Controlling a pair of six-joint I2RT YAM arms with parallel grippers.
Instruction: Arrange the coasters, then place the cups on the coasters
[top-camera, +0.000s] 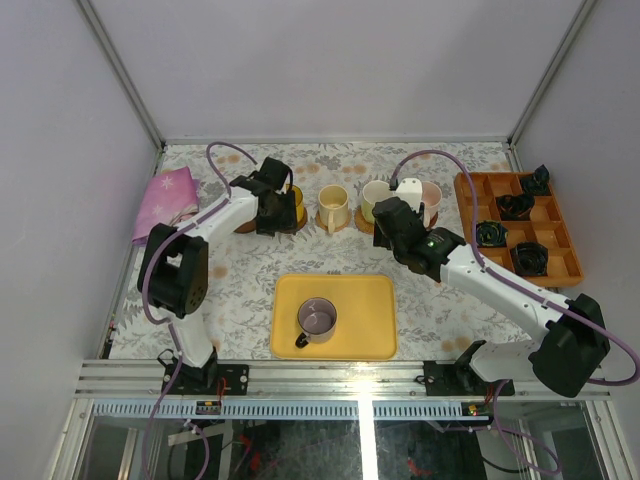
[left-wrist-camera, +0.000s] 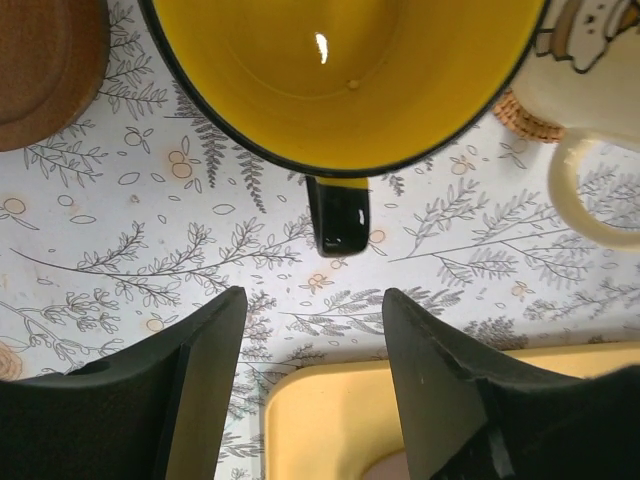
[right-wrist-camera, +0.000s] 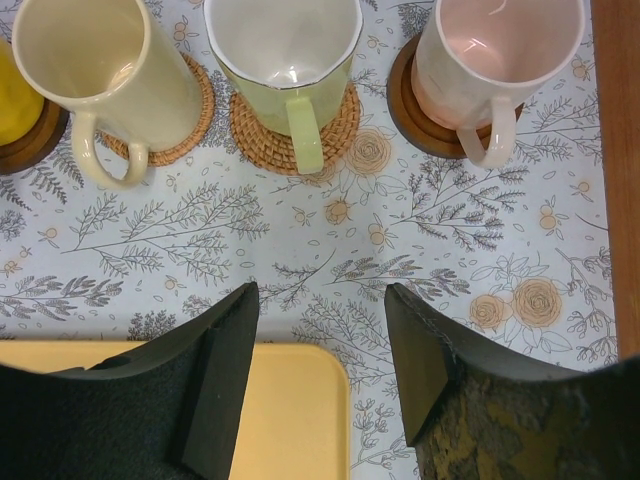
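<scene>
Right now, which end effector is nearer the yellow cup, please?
Left. The left end effector faces the handle of the yellow cup, close by; the right end effector is farther right, before the green cup.

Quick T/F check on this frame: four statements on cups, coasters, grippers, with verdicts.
1. The purple cup sits on the yellow tray. True.
2. The pink cup stands on a woven tan coaster. False: it stands on a dark brown coaster.
3. The left gripper and right gripper are both open and empty. True.
4. The green cup lies tipped over. False: it stands upright on a woven coaster.
</scene>
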